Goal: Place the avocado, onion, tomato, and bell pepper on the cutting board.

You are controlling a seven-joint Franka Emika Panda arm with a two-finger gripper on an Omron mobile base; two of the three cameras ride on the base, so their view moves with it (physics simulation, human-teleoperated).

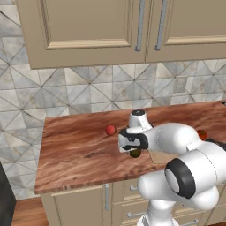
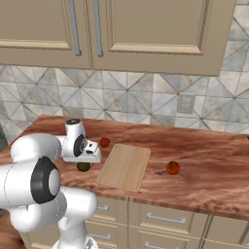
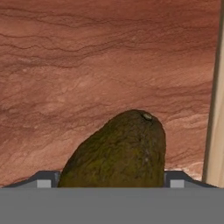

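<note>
The dark olive avocado [image 3: 118, 151] sits between my fingertips [image 3: 46, 180], whose inner edges touch its sides, so my gripper [image 3: 109, 181] is shut on it. From the base views the avocado [image 1: 135, 153] [image 2: 84, 166] is at the counter just under the gripper [image 1: 134, 149] [image 2: 85, 162], left of the pale cutting board [image 2: 124, 166] [image 1: 160, 157], whose edge [image 3: 215, 109] shows at the right of the hand view. A small red ball [image 1: 110, 129] [image 2: 104, 142] lies behind the gripper. A red-orange ball with a green top [image 2: 172, 168] [image 1: 201, 134] lies right of the board. That one is the tomato.
The reddish-brown wood counter [image 1: 75, 150] ends at a left edge and a front edge above the drawers [image 2: 160, 233]. A tiled wall [image 2: 146, 97] and upper cabinets [image 2: 146, 29] stand behind. My own arm [image 1: 176, 141] hides part of the board in the left base view.
</note>
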